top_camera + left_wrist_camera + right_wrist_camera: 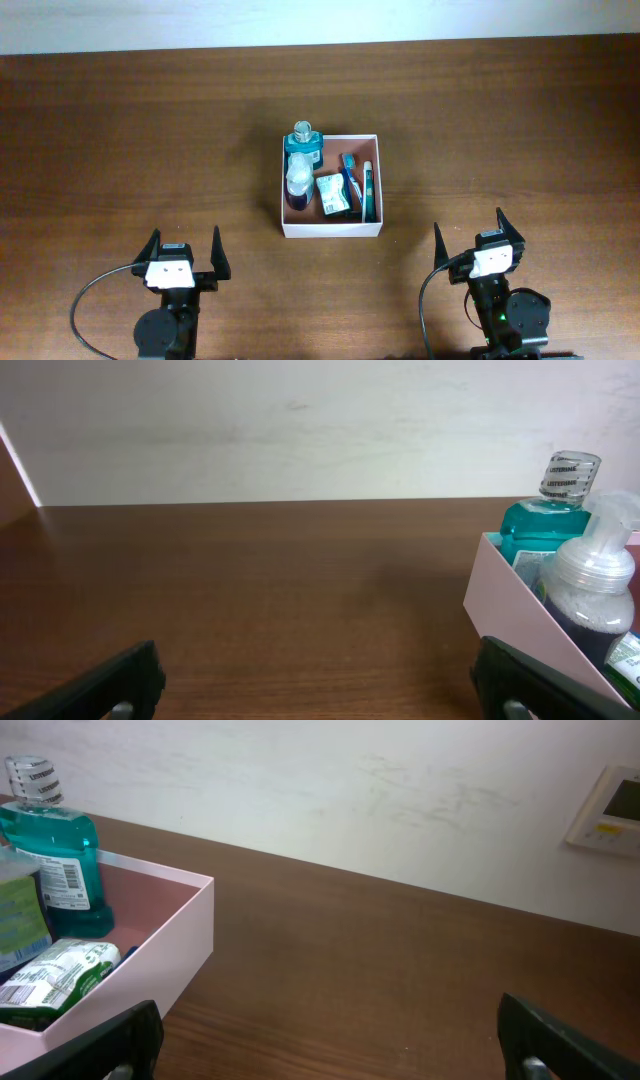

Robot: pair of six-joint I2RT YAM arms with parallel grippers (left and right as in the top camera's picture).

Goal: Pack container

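Overhead: container [331, 230] sits on the bench [150, 130], ahead of and between both jaws, well apart from each. Inside it: mouthwash bottle [303, 143], pump bottle [297, 180], green-and-white packet [332, 193], toothbrush [352, 178]. Left gripper [185, 243] and right gripper [470, 229]: jaws apart, empty.

table [120, 130]: dark wood, smooth | container [331, 230]: matt white card walls | mouthwash bottle [52, 860]: glossy clear plastic
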